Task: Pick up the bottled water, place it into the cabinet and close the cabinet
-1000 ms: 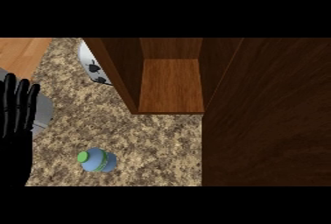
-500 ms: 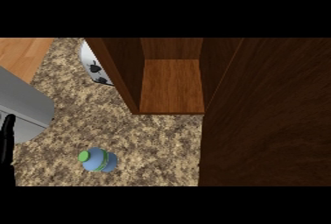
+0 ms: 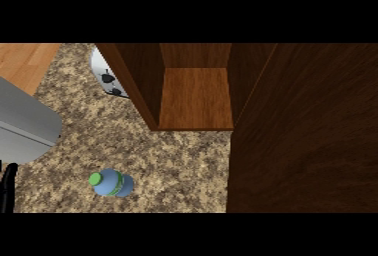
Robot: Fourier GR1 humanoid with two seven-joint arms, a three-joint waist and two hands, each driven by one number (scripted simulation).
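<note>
Head view | bottled water (image 3: 111, 183) upright on counter (image 3: 177, 160) | cabinet (image 3: 196, 97) open | left hand (image 3: 9, 187) state unclear

Blue bottled water (image 3: 114, 184) with green cap, speckled tan-brown counter (image 3: 170, 155), reddish-brown wooden cabinet (image 3: 196, 97)

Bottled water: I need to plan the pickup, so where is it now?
In the head view, the blue bottled water with a green cap stands low and left on the speckled granite counter, below-left of the open wooden cabinet.

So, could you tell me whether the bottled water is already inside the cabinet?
No, the bottled water stands on the granite counter, in front of the open cabinet, whose shelf holds nothing.
</note>
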